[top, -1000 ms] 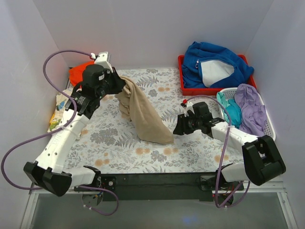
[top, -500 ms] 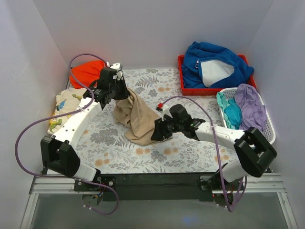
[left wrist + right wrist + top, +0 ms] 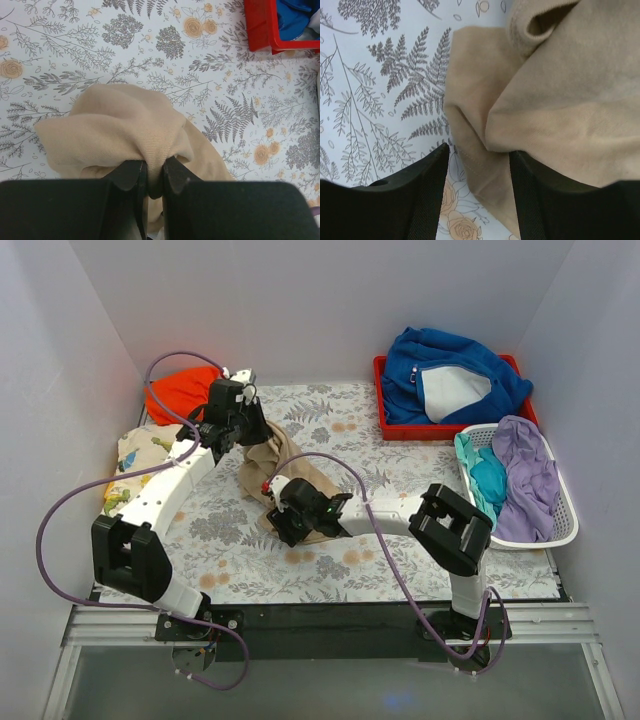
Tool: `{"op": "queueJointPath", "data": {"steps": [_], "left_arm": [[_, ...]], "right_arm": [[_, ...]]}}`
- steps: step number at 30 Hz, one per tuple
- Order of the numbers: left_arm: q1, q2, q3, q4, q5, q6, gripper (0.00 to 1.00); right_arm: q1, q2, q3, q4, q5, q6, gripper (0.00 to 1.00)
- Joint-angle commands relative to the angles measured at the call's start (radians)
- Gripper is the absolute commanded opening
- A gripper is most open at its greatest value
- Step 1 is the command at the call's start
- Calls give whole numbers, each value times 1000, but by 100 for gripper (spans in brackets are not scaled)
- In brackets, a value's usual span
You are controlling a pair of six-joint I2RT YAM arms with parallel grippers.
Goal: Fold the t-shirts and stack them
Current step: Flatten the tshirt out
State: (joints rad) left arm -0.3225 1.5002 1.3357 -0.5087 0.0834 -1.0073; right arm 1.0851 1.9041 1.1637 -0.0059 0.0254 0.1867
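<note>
Limp, light tan t-shirt (image 3: 125, 130) bunched in clenched left end effector (image 3: 152, 180); right end effector (image 3: 479, 152) agape astride loose hem, likely best seized there.

White arm links (image 3: 165, 490), black joints (image 3: 125, 560), purple cables (image 3: 40, 540)

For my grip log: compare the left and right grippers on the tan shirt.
The left gripper is shut, pinching a bunched fold of the tan t-shirt; the right gripper is open, jaws apart over the shirt's edge, not clamping it. Left works the shirt's far end, right its near end. Both are at the same shirt.
</note>
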Motion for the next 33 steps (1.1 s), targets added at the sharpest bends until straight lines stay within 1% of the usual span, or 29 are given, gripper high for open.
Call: {"op": "queueJointPath", "data": {"steps": [1, 4, 5, 6, 7, 8, 9, 11, 14, 15, 17, 18, 19, 20, 21, 23, 24, 26, 27, 28, 30, 33], "left_arm": [[16, -9, 11, 30, 24, 21, 0], [25, 0, 17, 25, 36, 22, 0], [28, 5, 17, 22, 41, 24, 0], [30, 9, 19, 18, 42, 24, 0], [31, 12, 19, 15, 47, 24, 0], [33, 18, 17, 13, 52, 24, 0], [33, 20, 14, 10, 53, 22, 0], [34, 14, 4, 12, 56, 22, 0], [43, 8, 9, -1, 56, 35, 0], [45, -1, 20, -26, 58, 45, 0], [48, -17, 52, -66, 50, 55, 0], [49, -47, 78, -101, 46, 64, 0], [48, -64, 92, -123, 41, 68, 0], [48, -83, 108, -142, 39, 76, 0], [48, -106, 144, -187, 41, 84, 0], [48, -168, 184, -243, 55, 102, 0], [48, -190, 204, -301, 59, 110, 0], [48, -256, 266, -353, 70, 130, 0], [48, -274, 287, -408, 75, 133, 0], [48, -294, 334, -433, 75, 134, 0], [49, -351, 379, -500, 99, 124, 0], [48, -445, 422, -530, 143, 101, 0]], "right_arm": [[12, 21, 83, -46, 83, -50, 58], [29, 64, 108, -104, 134, -33, 58], [35, 78, 125, -127, 154, -30, 56], [36, 108, 135, -169, 169, -21, 51], [36, 121, 140, -190, 192, -15, 41], [36, 127, 134, -207, 208, -3, 5], [38, 121, 122, -219, 223, 6, 1], [39, 92, 70, -218, 260, 26, 1], [41, -60, -8, -207, 321, 34, 1], [42, -174, -40, -219, 336, 36, 1], [41, -308, -59, -265, 357, 5, 1], [42, -442, -58, -287, 352, -12, 1], [41, -503, -36, -320, 326, -29, 1], [41, -560, -9, -397, 314, -53, 1], [42, -650, 22, -449, 312, -55, 1], [41, -733, 97, -555, 343, -40, 1], [42, -808, 115, -583, 349, -29, 1], [42, -884, 148, -617, 383, -17, 1], [41, -952, 155, -632, 393, 6, 1], [41, -988, 159, -632, 396, 13, 1], [41, -1077, 169, -635, 412, 34, 1], [42, -1175, 182, -629, 395, 37, 1]]}}
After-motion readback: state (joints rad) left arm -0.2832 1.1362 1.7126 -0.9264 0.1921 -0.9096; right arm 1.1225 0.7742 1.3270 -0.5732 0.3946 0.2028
